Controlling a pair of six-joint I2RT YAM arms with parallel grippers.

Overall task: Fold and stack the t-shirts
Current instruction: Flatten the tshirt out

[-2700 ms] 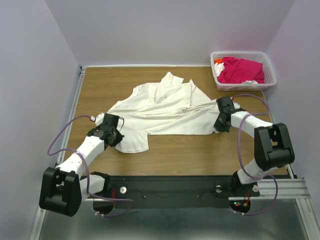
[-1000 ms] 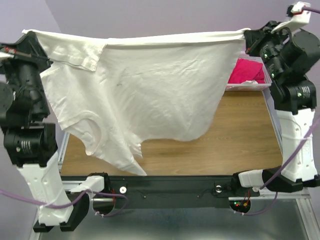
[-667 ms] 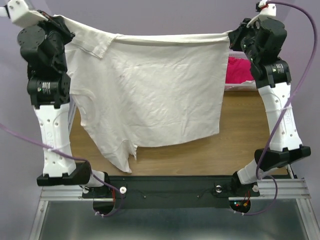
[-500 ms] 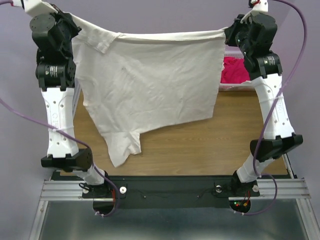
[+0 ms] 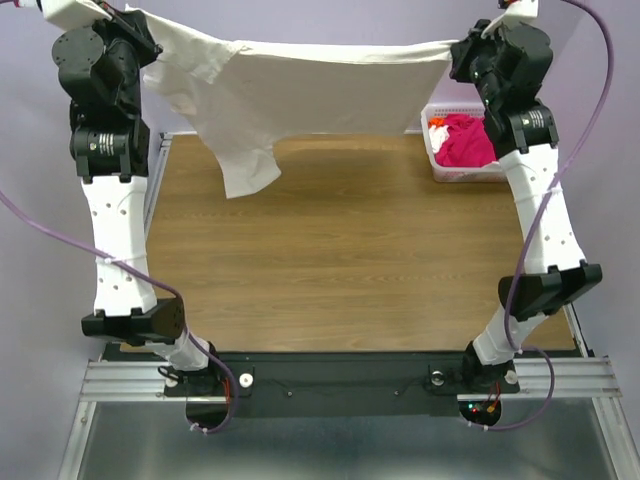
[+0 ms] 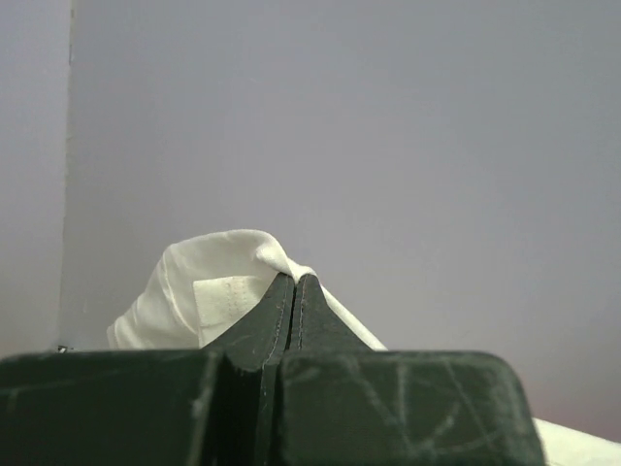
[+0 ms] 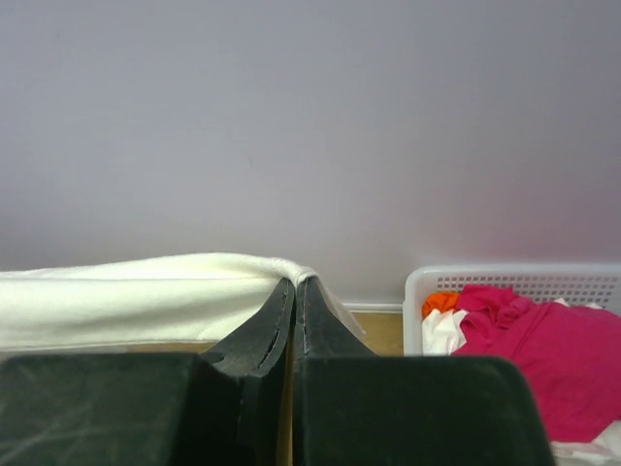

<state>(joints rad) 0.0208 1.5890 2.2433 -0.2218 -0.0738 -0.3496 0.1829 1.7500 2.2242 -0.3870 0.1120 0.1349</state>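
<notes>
Shirt above table; basket at far-right corner

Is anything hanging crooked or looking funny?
Yes. The off-white t-shirt, stretched between the left gripper and right gripper, hangs lopsided: a flap dangles lower near the left arm, while the right side is short. Nothing looks spilled or torn.

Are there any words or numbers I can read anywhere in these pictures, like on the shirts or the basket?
There is no readable text in any view.
The off-white t-shirt hanging between the two arms shows plain cloth with no print.
The magenta-pink t-shirt is bunched up, and no print shows on it.
The white basket has no label showing.
</notes>
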